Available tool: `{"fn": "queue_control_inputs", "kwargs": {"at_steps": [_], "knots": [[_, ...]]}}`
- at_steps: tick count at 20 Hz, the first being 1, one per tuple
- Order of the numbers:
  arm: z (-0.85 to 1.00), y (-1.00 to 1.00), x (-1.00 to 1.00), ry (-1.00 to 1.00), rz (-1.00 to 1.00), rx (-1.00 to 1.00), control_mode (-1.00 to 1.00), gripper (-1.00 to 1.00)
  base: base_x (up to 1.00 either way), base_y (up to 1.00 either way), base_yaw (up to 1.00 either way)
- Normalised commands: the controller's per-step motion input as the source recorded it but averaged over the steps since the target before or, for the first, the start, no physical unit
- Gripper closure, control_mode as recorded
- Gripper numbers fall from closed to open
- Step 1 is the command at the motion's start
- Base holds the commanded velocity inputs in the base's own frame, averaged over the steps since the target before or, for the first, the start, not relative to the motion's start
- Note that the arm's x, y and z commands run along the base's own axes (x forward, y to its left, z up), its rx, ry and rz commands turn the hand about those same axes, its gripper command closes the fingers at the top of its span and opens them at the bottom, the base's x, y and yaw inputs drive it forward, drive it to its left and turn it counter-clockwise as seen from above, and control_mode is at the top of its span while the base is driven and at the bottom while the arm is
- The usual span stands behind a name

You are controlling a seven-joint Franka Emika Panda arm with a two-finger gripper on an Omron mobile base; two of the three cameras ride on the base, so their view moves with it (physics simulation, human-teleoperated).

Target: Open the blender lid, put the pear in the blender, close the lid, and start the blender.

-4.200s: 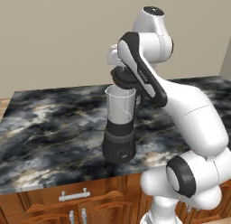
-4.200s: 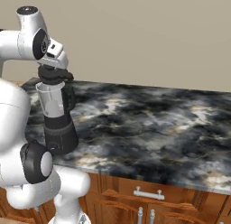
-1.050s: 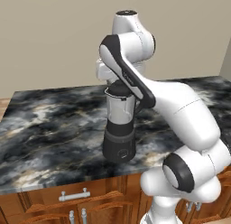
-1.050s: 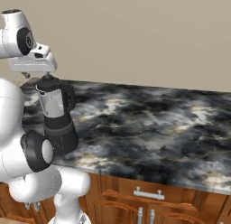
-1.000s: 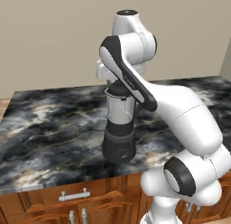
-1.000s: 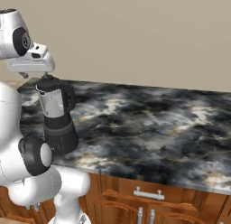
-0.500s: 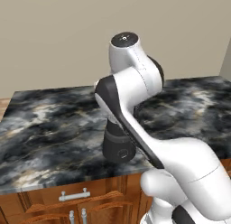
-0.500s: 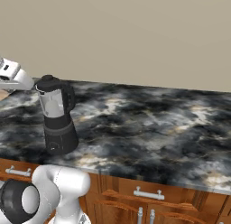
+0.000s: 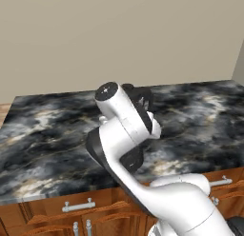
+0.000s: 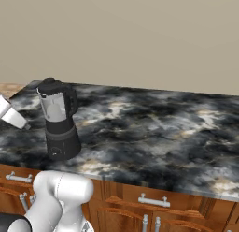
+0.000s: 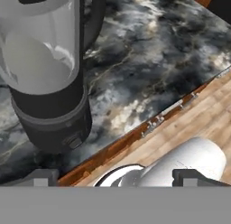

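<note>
Blender (image 10: pixel 58 121): sits near the front left edge of the marble surface (image 10: pixel 154 133), upright, dark base w/ round button facing front.
Lid (image 10: pixel 49 85): black cap on the jar rim rn, knob up, looks seated.
Pear: can't spot it, no idea where it is.
Fingers (image 11: pixel 113 177): spread wide, nothing between them. Two dark tips at the bottom of the hand view.
Where vs fingers: jar + base loom up and to one side of the tips, close but apart, no contact. Cabinet front (image 11: pixel 189 123) runs at a slant beyond them.
Handling guess: lid prob light, stiff plastic, grab by the raised knob. Jar looks smooth/slippery, so I'd avoid pinching the wall.
</note>
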Motion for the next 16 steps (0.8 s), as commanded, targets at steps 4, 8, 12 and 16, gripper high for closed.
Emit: {"fn": "queue_control_inputs", "kwargs": {"at_steps": [4,8,12,16], "knots": [[-0.59,0.00,0.00,-0.01,-0.27,-0.05,-1.00,-1.00,0.00,0.00,0.00],[-0.56,0.00,0.00,-0.17,-0.20,-0.11,-1.00,-1.00,0.00,0.00,0.00],[-0.56,0.00,0.00,-0.29,-0.22,-0.16,-1.00,-1.00,0.00,0.00,0.00],[-0.54,0.00,0.00,-0.29,-0.20,-0.15,-1.00,-1.00,0.00,0.00,0.00]]}}
